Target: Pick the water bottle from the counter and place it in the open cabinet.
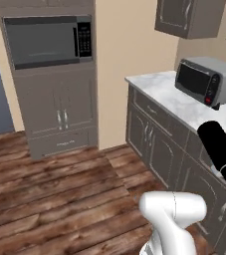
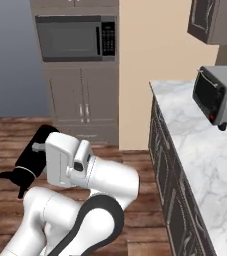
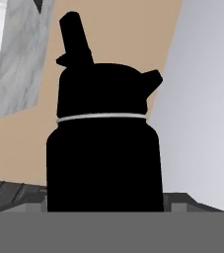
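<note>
The water bottle (image 3: 103, 148) is black with a thin white band, a narrower cap and a spout, and stands upright very close in the middle of the hand view. My gripper (image 3: 103, 205) is shut on the bottle low on its body, and its grey fingers stand out from the black of the bottle. Behind the bottle are a beige wall and a pale grey surface, not the counter. The white marble counter (image 1: 169, 94) (image 2: 195, 150) runs along the right in both base views with no bottle on it. The open cabinet is out of view.
A silver toaster oven (image 1: 204, 82) (image 2: 217, 95) sits on the counter. A tall cabinet holds a built-in microwave (image 1: 47, 40) (image 2: 75, 37). Closed grey wall cabinets (image 1: 189, 17) (image 2: 215, 20) hang above the counter. Wood floor (image 1: 59, 199) spreads to the left.
</note>
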{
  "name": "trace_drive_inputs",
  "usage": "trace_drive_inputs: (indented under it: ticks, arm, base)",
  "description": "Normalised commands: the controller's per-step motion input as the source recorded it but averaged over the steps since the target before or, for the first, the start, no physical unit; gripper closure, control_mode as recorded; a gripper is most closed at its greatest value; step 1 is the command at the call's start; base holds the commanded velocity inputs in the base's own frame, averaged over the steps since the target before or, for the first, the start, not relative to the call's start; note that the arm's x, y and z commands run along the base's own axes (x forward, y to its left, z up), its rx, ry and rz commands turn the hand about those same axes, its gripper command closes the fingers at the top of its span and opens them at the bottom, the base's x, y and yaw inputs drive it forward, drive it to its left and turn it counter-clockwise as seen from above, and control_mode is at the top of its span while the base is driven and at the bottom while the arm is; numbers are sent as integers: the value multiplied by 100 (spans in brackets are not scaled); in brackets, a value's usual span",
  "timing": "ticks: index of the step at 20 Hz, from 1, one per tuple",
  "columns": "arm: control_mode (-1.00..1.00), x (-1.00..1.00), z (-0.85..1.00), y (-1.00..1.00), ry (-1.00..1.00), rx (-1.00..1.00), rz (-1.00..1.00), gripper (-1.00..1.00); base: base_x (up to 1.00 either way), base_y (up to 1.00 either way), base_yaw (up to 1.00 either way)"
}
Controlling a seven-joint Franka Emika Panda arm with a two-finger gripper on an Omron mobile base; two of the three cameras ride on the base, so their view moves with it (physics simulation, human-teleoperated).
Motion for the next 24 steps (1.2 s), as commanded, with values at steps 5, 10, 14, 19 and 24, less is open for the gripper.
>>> trace_drive_inputs:
  ticks: [5,10,14,19,24]
  arm:
    - [100,0,0,0,0,0,0,100]
    - [100,0,0,0,0,0,0,100]
    - [100,0,0,0,0,0,0,100]
    - [100,0,0,0,0,0,0,100]
    - [100,0,0,0,0,0,0,100]
  base:
    - [0,0,-29]
    - [0,0,-30]
    - [0,0,-29]
    - [0,0,-29]
    - [0,0,-29]
